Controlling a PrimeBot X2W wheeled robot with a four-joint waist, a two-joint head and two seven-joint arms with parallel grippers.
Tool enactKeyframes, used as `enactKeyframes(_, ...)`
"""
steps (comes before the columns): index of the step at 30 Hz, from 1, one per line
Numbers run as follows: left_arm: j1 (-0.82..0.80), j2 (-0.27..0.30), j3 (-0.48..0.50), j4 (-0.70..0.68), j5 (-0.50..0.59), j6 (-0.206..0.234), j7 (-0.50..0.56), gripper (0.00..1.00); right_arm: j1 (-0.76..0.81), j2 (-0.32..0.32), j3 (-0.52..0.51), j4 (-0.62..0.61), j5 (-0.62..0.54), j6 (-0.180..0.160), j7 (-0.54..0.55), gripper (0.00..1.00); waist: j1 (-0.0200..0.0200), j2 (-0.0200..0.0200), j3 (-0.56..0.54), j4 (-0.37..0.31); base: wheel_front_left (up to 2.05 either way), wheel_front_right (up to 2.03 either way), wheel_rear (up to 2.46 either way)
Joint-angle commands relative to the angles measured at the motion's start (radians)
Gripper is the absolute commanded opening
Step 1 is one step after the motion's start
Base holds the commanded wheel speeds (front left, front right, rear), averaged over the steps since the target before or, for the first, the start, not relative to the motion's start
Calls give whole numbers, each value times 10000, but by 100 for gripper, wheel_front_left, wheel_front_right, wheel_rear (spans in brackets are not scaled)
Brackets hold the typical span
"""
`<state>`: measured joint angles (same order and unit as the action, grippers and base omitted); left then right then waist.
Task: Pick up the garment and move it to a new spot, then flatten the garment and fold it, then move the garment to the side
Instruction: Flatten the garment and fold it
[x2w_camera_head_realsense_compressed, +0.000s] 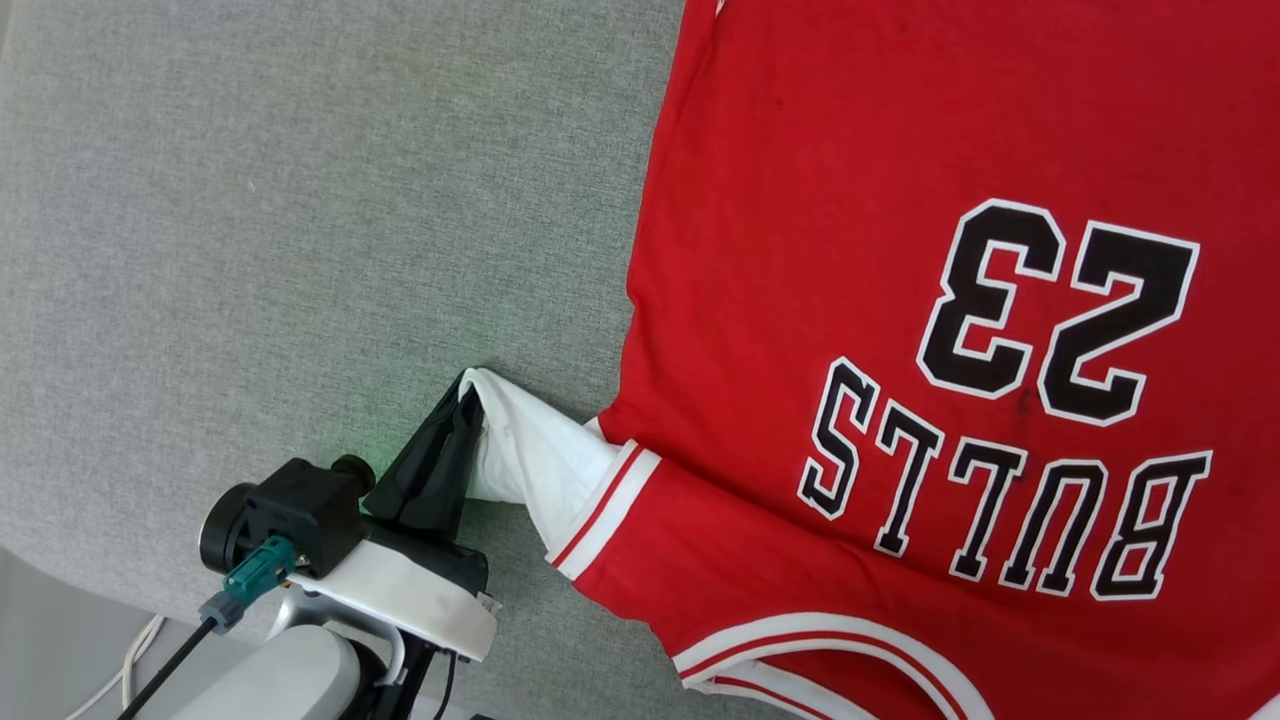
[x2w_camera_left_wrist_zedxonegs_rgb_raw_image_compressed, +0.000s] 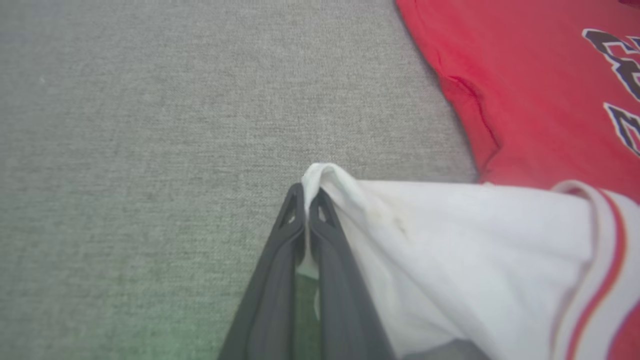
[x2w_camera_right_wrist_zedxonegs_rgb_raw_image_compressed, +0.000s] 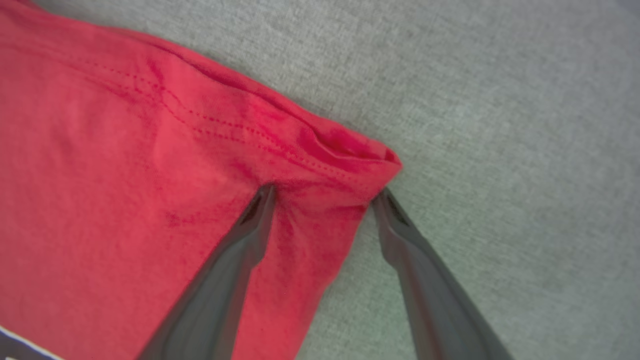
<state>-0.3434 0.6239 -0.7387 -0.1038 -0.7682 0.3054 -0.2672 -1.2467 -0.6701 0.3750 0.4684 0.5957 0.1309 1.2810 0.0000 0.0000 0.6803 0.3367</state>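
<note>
The garment (x2w_camera_head_realsense_compressed: 900, 300), a red jersey T-shirt with black white-outlined "23" and lettering, lies spread on the grey cloth surface (x2w_camera_head_realsense_compressed: 300, 220), filling the right of the head view. My left gripper (x2w_camera_head_realsense_compressed: 468, 400) is shut on the tip of its white sleeve (x2w_camera_left_wrist_zedxonegs_rgb_raw_image_compressed: 450, 250), which is pulled out to the left and lifted a little. In the left wrist view the fingers (x2w_camera_left_wrist_zedxonegs_rgb_raw_image_compressed: 280, 280) pinch the sleeve's edge. My right gripper (x2w_camera_right_wrist_zedxonegs_rgb_raw_image_compressed: 325, 195) is open at a red hem corner of the garment (x2w_camera_right_wrist_zedxonegs_rgb_raw_image_compressed: 350, 155), one finger on the cloth, the other just beside its edge.
The grey cloth surface spreads wide to the left of the garment. Its front edge (x2w_camera_head_realsense_compressed: 60, 570) runs across the lower left corner of the head view, with cables (x2w_camera_head_realsense_compressed: 140, 650) hanging by my left arm.
</note>
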Motion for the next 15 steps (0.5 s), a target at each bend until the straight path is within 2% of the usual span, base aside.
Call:
enactKeyframes(1,-100,-76,28,52,63,-4,51,0,1155,108,314,367,37,-4,206,69,0,0,-7,-3,0,0,0)
enactKeyframes(2,-87,-102,49,46,81,-19,50,0,1241,97,237,375,43,-4,136,0,0,0,-23,-8,0,0,0)
enactKeyframes(9,248,-130,207,205,155,-25,42,0,849,104,-26,24,-46,-4,-566,0,0,0,-678,-307,0,0,0)
enactKeyframes(13,480,-73,358,223,162,131,39,0,756,158,173,-305,257,-4,-1037,0,0,0,-1331,-646,0,0,0)
enactKeyframes(15,668,-1,436,161,117,215,39,0,953,-70,526,-519,473,-5,-1167,0,0,0,-1689,-854,0,0,0)
